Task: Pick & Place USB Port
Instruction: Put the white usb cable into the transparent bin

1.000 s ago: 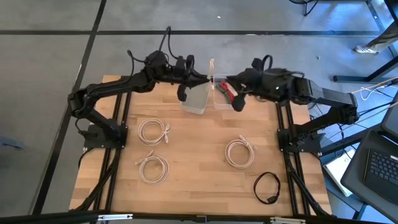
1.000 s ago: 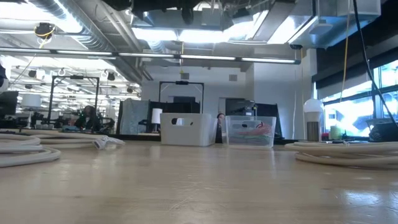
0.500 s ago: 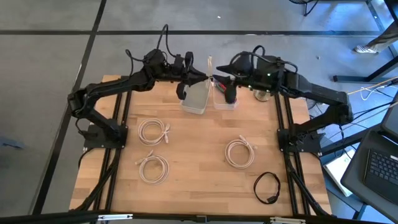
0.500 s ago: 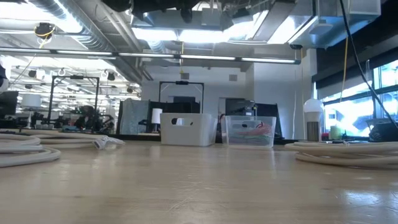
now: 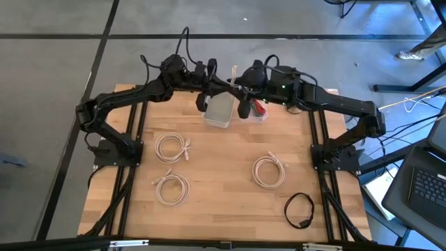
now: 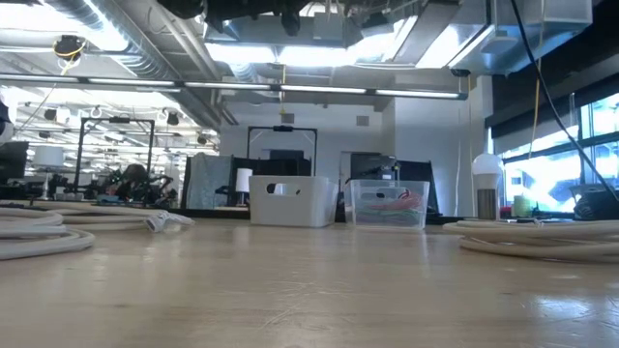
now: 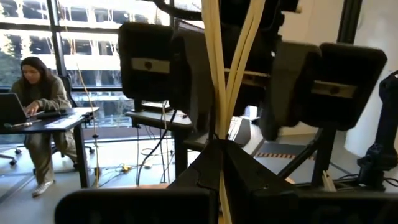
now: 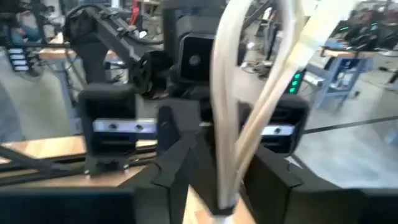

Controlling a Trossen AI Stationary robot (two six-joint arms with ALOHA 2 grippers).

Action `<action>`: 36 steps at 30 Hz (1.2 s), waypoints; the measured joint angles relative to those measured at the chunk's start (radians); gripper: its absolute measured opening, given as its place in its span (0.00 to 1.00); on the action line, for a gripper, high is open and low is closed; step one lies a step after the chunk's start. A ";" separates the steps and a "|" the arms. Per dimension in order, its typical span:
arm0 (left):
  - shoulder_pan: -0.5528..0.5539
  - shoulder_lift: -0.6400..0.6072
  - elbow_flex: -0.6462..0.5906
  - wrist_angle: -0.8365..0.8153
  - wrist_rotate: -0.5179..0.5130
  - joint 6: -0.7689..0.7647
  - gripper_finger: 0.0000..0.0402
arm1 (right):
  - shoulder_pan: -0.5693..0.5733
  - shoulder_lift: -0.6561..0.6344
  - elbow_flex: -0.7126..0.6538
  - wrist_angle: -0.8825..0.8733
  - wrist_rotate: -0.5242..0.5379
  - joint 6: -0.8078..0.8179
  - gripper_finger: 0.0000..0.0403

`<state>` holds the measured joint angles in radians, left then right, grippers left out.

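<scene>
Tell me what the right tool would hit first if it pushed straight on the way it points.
Most likely the left tool: the right wrist view shows it directly ahead of the right tool, which is closing around a cream cable. Depth is unclear.

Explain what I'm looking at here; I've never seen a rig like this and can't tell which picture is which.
Two dark robot arms work at a wooden table. One picture looks straight down on it, one looks level across its top, and two come from cameras on the arms' wrists. On the table lie three pale coils, a black cable, a white bin and a clear bin with something red inside. Above the bins the arms meet: the left end effector appears shut on a cream cable and the right end effector is closing around it, seen close up in both wrist pictures.
</scene>
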<state>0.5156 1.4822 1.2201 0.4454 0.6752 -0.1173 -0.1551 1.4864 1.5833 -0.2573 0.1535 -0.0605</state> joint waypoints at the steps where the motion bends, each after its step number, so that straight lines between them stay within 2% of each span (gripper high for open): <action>1: 0.000 0.000 0.000 -0.001 0.004 -0.001 0.01 | 0.000 0.000 0.000 0.003 0.008 0.000 0.31; 6: -0.007 0.000 0.001 0.000 -0.002 0.004 0.04 | 0.000 -0.004 0.000 -0.003 0.010 -0.030 0.06; 7: -0.009 0.000 0.001 0.000 -0.002 0.013 0.06 | 0.000 -0.005 0.000 -0.003 0.010 -0.034 0.04; 11: -0.017 0.000 0.001 -0.001 -0.009 0.041 0.13 | 0.001 -0.014 0.000 -0.023 0.055 -0.043 0.04; 14: -0.012 0.000 0.001 -0.010 -0.006 0.026 0.20 | 0.001 -0.051 0.001 -0.118 0.155 -0.056 0.03; 18: 0.019 -0.010 0.001 -0.053 -0.004 0.010 0.29 | -0.001 -0.116 0.051 -0.360 0.335 0.004 0.03; 21: 0.042 -0.020 0.001 -0.057 -0.010 0.007 0.34 | -0.022 -0.153 0.103 -0.555 0.373 0.167 0.03; 24: 0.061 -0.028 0.001 -0.056 -0.009 0.016 0.38 | -0.083 -0.166 0.118 -0.722 0.333 0.345 0.03; 27: 0.072 -0.029 0.001 -0.054 -0.010 0.016 0.38 | -0.181 -0.156 0.092 -0.793 0.258 0.424 0.03; 32: 0.070 -0.029 0.001 -0.054 -0.007 0.009 0.37 | -0.380 -0.075 0.035 -0.717 -0.029 0.426 0.03; 36: 0.067 -0.030 0.001 -0.054 -0.003 -0.002 0.36 | -0.498 0.022 0.014 -0.628 -0.219 0.387 0.03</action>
<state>0.5828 1.4520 1.2213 0.3910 0.6723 -0.1196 -0.6529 1.5086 1.5978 -0.8854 -0.0656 0.3261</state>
